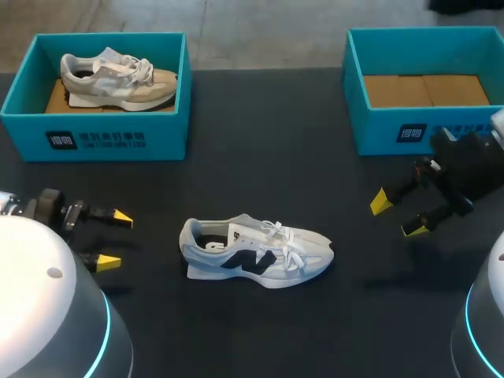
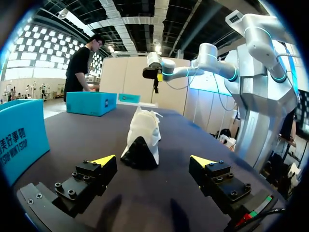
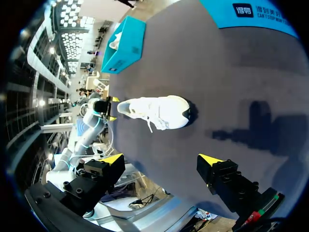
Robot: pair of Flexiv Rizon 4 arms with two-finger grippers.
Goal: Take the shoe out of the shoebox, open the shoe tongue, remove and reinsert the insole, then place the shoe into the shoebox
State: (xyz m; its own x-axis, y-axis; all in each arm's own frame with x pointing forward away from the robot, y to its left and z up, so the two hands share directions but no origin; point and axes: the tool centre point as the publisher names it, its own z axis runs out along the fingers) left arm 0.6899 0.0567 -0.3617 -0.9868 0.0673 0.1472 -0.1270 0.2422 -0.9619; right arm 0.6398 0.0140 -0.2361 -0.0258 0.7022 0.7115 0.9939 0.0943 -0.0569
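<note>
Currently the white shoe [image 1: 256, 253] stands on its sole mid-table [image 1: 268, 157], outside both boxes, with its heel toward the left gripper [image 1: 116, 239] and its toe toward the right gripper [image 1: 398, 216]. Both grippers are released with fingers spread. The left is near the heel and the right is well apart from the toe. Neither touches the shoe.

The tongue appears closed under the laces, so tongue opening is judged the step in hand. The next move calls for one gripper to steady the heel while the other pinches the tongue.

The empty shoebox [image 1: 409, 130] stands behind the right gripper. The far-left shoebox [image 1: 102, 138] holds a beige shoe [image 1: 118, 79].
</note>
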